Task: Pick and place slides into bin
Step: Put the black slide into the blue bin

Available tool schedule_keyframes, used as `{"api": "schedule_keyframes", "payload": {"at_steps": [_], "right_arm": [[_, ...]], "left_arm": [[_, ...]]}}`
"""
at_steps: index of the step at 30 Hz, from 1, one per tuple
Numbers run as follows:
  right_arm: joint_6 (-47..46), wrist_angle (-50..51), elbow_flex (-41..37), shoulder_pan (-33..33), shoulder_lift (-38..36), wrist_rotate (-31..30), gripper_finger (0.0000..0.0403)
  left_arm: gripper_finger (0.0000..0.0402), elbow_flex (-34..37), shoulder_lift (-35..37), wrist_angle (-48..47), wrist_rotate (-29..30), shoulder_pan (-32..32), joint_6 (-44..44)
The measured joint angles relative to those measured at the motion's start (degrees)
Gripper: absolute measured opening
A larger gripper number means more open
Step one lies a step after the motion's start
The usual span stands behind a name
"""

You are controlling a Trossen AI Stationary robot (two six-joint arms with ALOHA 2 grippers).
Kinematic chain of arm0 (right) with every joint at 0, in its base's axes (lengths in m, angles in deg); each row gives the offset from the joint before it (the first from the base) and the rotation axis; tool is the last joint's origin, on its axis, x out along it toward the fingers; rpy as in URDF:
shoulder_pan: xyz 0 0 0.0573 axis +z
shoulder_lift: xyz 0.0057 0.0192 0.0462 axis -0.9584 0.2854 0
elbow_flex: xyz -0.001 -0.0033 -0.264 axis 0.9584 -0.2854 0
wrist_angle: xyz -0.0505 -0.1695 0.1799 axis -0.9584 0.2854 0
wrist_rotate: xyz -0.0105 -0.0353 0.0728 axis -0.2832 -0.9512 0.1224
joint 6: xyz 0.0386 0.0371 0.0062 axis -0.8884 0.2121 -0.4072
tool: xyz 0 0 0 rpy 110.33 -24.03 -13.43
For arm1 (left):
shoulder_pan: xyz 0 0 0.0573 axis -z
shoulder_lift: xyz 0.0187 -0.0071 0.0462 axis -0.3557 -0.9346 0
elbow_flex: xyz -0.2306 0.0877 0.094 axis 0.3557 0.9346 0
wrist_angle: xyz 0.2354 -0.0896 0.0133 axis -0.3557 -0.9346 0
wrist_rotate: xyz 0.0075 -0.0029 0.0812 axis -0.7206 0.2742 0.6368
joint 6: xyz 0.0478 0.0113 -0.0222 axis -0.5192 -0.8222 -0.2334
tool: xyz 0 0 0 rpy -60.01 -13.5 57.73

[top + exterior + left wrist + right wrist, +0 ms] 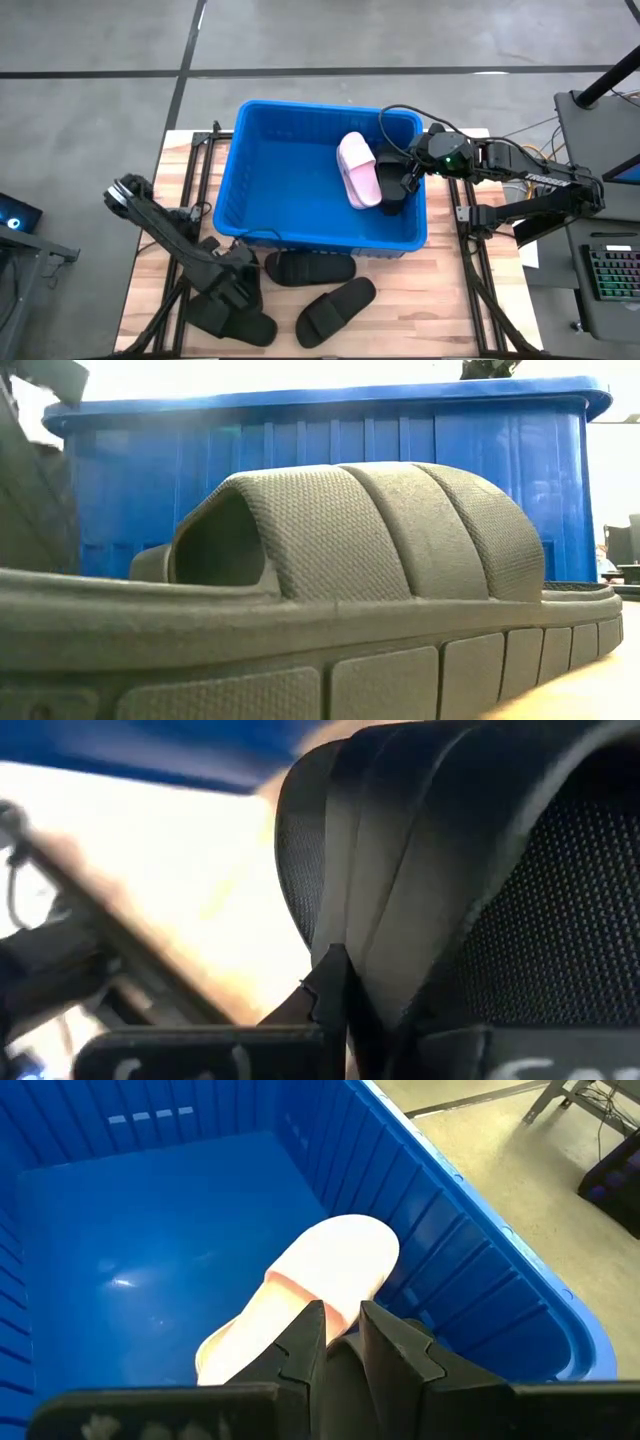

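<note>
The blue bin (250,130) stands mid-table and also fills the back of the low view (300,440). A light pink slide (357,170) is inside it near its right wall (330,1260). My right gripper (405,182) reaches into the bin from the right, its fingers close together at a black slide beside the pink one. Four black slides lie in front of the bin: one against its near wall (310,268), one nearer the table's front (335,310), large in the low view (400,550), one at the front left (240,328), and one just behind it at the bin's near left corner. My left gripper (235,285) is down on that last one. My left gripper is closed on the edge of the black slide's wide strap (345,935), which runs in between the two fingers. The fingers come from above, slanting toward the table's near side. Whether the slide is off the table I cannot tell. My right gripper pinches the black slide beside the pink one between its two fingers, coming from the table's right side and slanting down. The slide stretches away from the fingers into the bin. Whether it rests on the bin's floor I cannot tell.
Dark rails and arm bases run along both sides of the wooden table (440,300). A cable loops over the bin's far right corner (400,112). A keyboard (610,270) sits off the table to the right.
</note>
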State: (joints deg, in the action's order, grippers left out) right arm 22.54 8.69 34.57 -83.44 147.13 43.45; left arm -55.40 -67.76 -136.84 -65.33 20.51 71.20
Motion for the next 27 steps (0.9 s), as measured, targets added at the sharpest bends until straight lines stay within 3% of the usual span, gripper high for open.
{"api": "schedule_keyframes", "payload": {"at_steps": [7, 14, 19, 27], "right_arm": [[0.00, -0.02, 0.00, 0.00, 0.00, 0.00, 0.0057], [-0.60, -0.02, 0.00, 0.00, 0.02, 0.00, 0.0057], [-2.38, -0.02, 0.00, 0.00, 0.00, 0.07, 0.0057], [-5.15, -0.02, 0.00, 0.00, 0.00, 0.26, 0.0057]], "left_arm": [[0.0002, -0.14, 10.93, 17.29, 2.54, -0.03, -11.61], [0.0002, -0.11, 17.04, 41.78, 20.51, -0.25, -24.93], [0.0002, -0.11, 18.50, 57.46, 28.51, -1.88, -36.70], [0.0002, -1.84, 18.43, 66.43, 37.33, -7.37, -54.41]]}}
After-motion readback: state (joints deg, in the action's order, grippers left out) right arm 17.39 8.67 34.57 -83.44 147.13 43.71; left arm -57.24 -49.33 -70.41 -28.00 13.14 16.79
